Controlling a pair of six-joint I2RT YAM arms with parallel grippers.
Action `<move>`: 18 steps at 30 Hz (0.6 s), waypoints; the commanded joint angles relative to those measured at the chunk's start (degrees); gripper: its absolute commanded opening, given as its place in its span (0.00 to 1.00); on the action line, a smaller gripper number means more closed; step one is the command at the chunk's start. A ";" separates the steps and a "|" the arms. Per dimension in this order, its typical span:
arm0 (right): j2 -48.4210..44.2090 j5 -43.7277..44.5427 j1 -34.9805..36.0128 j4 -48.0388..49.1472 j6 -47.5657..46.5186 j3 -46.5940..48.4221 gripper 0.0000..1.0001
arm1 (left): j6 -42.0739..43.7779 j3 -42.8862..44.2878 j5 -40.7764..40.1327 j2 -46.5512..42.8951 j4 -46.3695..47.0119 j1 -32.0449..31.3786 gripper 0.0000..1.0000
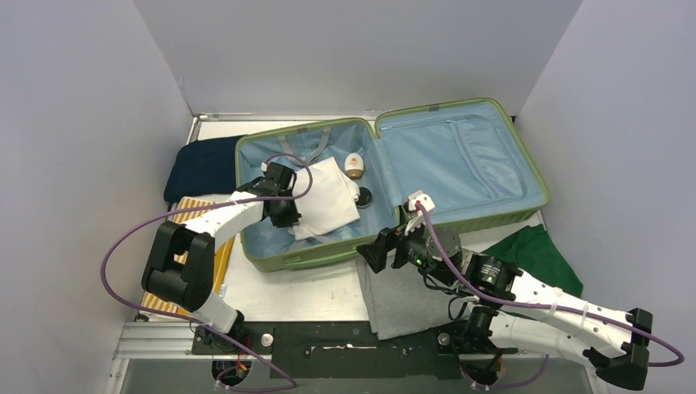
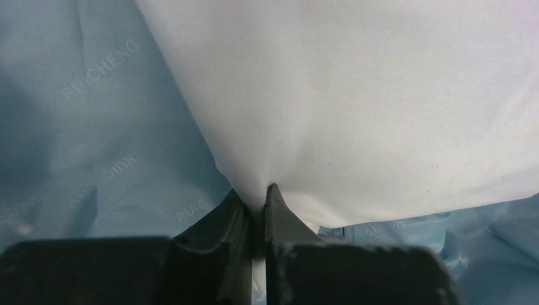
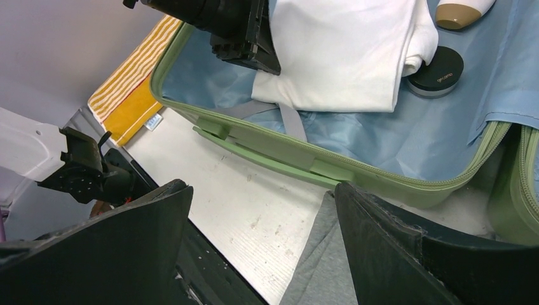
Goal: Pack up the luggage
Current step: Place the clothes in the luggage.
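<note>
The luggage [image 1: 312, 256] lies open on the table, light-green shell with blue lining [image 2: 114, 159], its lid [image 1: 468, 160] flat to the right. A folded white garment [image 1: 328, 197] rests in the left half. My left gripper [image 1: 283, 209] is inside that half, shut on the white garment [image 2: 356, 95] at its near edge [image 2: 260, 197]. My right gripper [image 1: 373, 250] hovers open over the table just in front of the luggage wall [image 3: 267, 149], with nothing between its fingers [image 3: 260, 186]. A grey garment [image 3: 318, 267] lies under its right finger.
A beige-capped bottle [image 1: 354, 165] and a black round jar [image 1: 364, 197] sit in the luggage beside the white garment. A navy garment [image 1: 201, 164] and a yellow striped towel [image 1: 220, 263] lie left of the luggage, a green garment [image 1: 533, 254] to the right. Grey walls enclose the table.
</note>
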 commanded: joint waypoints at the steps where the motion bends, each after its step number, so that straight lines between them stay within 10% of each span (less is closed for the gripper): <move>1: 0.28 -0.31 0.32 3.26 -1.09 1.68 0.85 | 2.58 -0.26 -1.38 -1.72 -1.00 1.21 0.00; 12: 1.10 -0.44 0.38 3.70 -1.19 1.13 0.85 | 5.41 0.16 -3.63 -2.16 -4.49 1.85 0.01; 18: 1.72 -0.85 0.36 3.56 -1.37 1.74 0.85 | 4.24 3.11 -3.76 -5.57 -4.78 2.36 0.72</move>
